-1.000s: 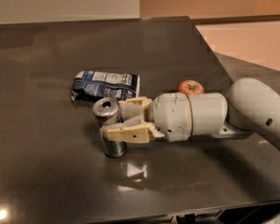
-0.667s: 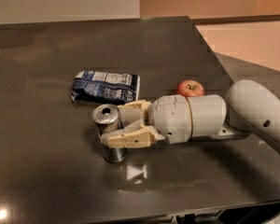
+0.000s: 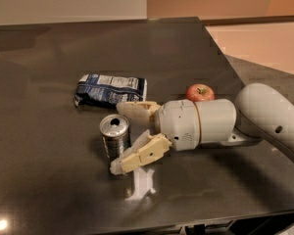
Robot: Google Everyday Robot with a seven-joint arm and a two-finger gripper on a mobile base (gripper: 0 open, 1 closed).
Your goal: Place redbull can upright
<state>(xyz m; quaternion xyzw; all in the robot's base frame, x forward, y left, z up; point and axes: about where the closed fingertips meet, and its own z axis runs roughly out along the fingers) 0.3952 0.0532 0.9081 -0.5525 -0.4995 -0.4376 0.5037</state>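
The redbull can [image 3: 114, 140] stands upright on the dark table [image 3: 49, 190], left of centre, its open silver top facing up. My gripper [image 3: 116, 138] reaches in from the right, with the can between its two cream fingers. One finger [image 3: 137, 108] lies behind the can's top and the other [image 3: 139, 154] lies in front of its base. The jaws are spread wider than the can. The far finger stands clear of the can and the near one runs close by its lower edge.
A flat blue and white snack bag [image 3: 110, 88] lies just behind the can. A red apple [image 3: 199, 92] sits to the right, behind my white wrist [image 3: 201, 124]. The table's right edge [image 3: 220, 48] runs diagonally, and its front edge is near the bottom of the view.
The fingers, which were tight on the can, have spread apart. The can now stands on the table on its own, and the wrist has barely moved.
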